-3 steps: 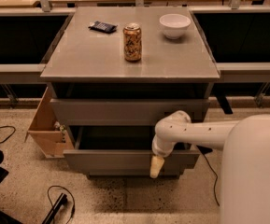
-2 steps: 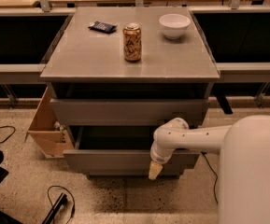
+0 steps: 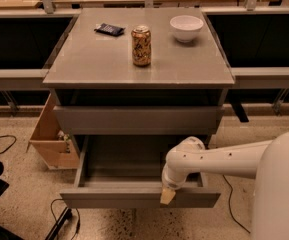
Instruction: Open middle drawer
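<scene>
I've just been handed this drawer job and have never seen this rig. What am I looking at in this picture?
There is only one camera view. It looks down on the front of a grey cabinet; where the camera is mounted is not on record. The white rounded shape on the right is the robot's arm, reaching in from that side. Its hand is at the front edge of the middle drawer, which stands pulled out. The hand carries nothing loose. On the cabinet's top are a drinks can, a white bowl and a small dark packet. A wooden box sits on the floor to the left.
</scene>
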`<state>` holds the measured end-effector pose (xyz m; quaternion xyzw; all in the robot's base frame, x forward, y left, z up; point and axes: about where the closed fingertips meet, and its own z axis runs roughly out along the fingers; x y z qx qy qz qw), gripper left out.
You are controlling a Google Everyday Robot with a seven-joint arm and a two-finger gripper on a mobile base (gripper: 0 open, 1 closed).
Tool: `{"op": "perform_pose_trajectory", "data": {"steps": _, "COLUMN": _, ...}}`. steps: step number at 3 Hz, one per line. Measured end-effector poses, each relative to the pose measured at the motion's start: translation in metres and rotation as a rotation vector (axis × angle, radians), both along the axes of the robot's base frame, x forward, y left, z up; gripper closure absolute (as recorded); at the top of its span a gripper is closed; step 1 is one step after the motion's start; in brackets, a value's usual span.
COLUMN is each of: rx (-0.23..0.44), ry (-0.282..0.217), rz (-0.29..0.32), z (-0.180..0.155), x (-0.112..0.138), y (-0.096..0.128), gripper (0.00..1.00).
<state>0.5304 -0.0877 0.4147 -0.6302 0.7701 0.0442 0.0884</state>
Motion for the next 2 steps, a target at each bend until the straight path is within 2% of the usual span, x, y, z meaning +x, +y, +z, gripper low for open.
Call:
{"op": "perform_pose_trajectory", "data": {"steps": 1, "rx": 0.000, "ry": 0.000, "rz": 0.000, "z": 0.000, "x": -0.005, "y": 0.000, "gripper": 1.00}}
{"op": "perform_pose_trajectory", "data": {"steps": 2, "rx": -0.002, "ry": 0.027, "rz": -0.001, "z": -0.003, "x": -0.024, "y": -0.012, "gripper": 1.00}}
